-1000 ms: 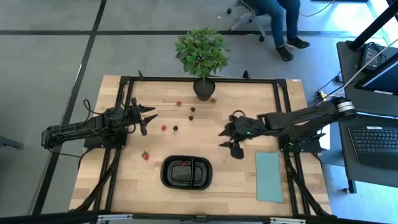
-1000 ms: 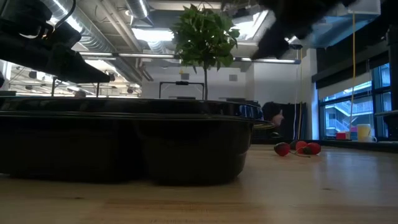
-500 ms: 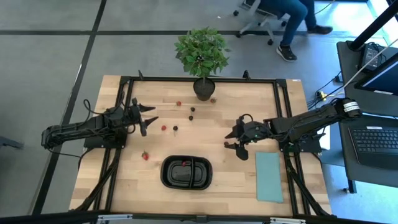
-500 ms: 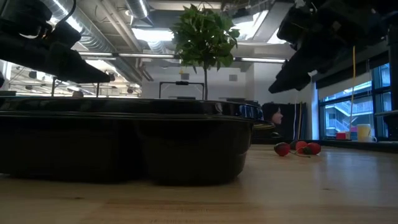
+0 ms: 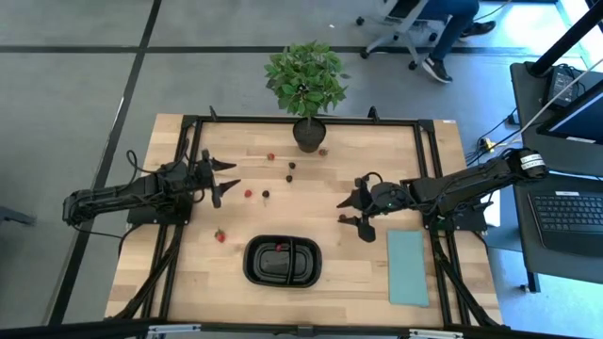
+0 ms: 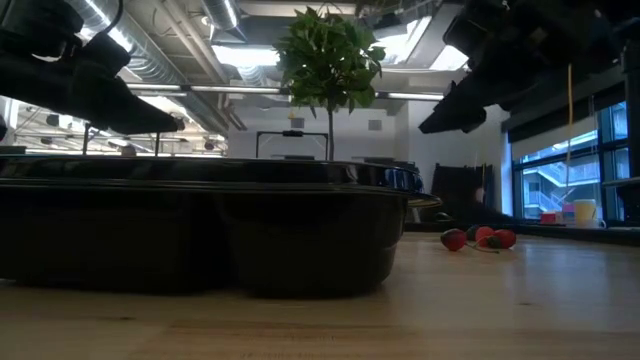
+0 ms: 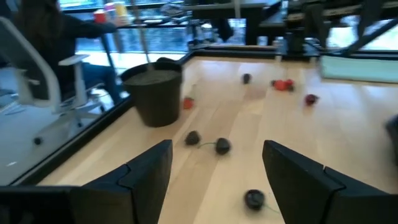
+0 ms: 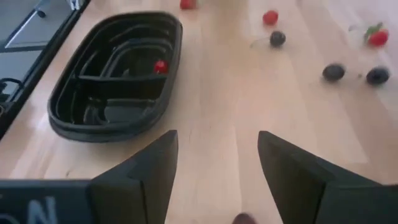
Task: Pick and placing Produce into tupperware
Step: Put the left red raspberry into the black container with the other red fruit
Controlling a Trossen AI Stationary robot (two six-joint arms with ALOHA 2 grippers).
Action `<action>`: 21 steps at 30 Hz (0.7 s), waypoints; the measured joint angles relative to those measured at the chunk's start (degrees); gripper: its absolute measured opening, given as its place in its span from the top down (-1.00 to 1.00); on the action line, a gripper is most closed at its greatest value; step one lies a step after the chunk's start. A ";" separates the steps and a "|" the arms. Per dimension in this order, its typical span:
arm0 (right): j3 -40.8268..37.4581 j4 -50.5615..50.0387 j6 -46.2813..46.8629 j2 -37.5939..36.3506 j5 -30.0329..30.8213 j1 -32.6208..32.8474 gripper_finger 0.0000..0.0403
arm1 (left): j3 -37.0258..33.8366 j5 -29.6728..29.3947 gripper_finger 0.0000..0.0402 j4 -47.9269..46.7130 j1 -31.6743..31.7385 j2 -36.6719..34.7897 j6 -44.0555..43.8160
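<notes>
The tupperware is a glossy black oval tray near the table's near edge, also seen in the right wrist view. One red piece lies inside it, by the divider. Red and dark produce pieces are scattered on the wood between the tray and the plant. My left gripper hovers open at the table's left, pointing at dark pieces. My right gripper hovers open right of the tray, holding nothing.
A potted green plant stands at the far edge. A pale teal sheet lies flat at the near right. A strawberry rests left of the tray. Black frame rails run along the table's left and right sides.
My right gripper has drawn back a little toward the table's right edge, staying open and empty. My left arm has kept still. No produce has moved.
</notes>
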 joint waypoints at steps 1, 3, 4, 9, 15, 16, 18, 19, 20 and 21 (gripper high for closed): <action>0.00 0.64 -0.33 0.00 0.53 -0.02 -0.11 | 0.00 0.98 -0.22 0.07 -0.02 0.37 0.00; 0.00 1.66 -1.41 0.00 2.29 -0.02 -0.11 | 0.00 2.18 -0.22 -0.06 -0.02 1.58 -0.01; 0.00 2.12 -1.63 0.00 2.89 -0.02 -0.11 | 0.00 2.57 -0.22 -0.03 -0.02 2.29 0.00; 0.02 3.57 -1.45 0.02 3.58 -0.02 -0.11 | 0.00 3.14 -0.22 -0.10 -0.02 8.22 0.02; 0.02 3.83 -2.21 0.02 3.59 -0.03 -0.11 | 0.00 2.51 -0.22 0.10 -0.02 16.96 -0.43; 0.02 4.03 -2.89 0.02 3.59 -0.04 -0.11 | 0.00 2.46 -0.22 0.63 -0.02 18.15 -0.63; 0.02 4.72 -3.27 0.02 3.62 -0.03 -0.11 | 0.00 2.46 -0.22 2.07 -0.03 20.25 -1.09; 0.02 4.99 -3.29 0.02 3.62 -0.03 -0.11 | 0.00 2.46 -0.22 2.97 -0.05 21.21 -1.14; 0.02 5.18 -3.36 0.02 3.62 -0.04 -0.11 | 0.00 2.46 -0.22 3.66 -0.13 22.11 -1.14; 0.02 5.39 -3.49 0.02 3.62 -0.04 -0.11 | 0.00 2.45 -0.22 4.09 -0.30 22.99 -1.08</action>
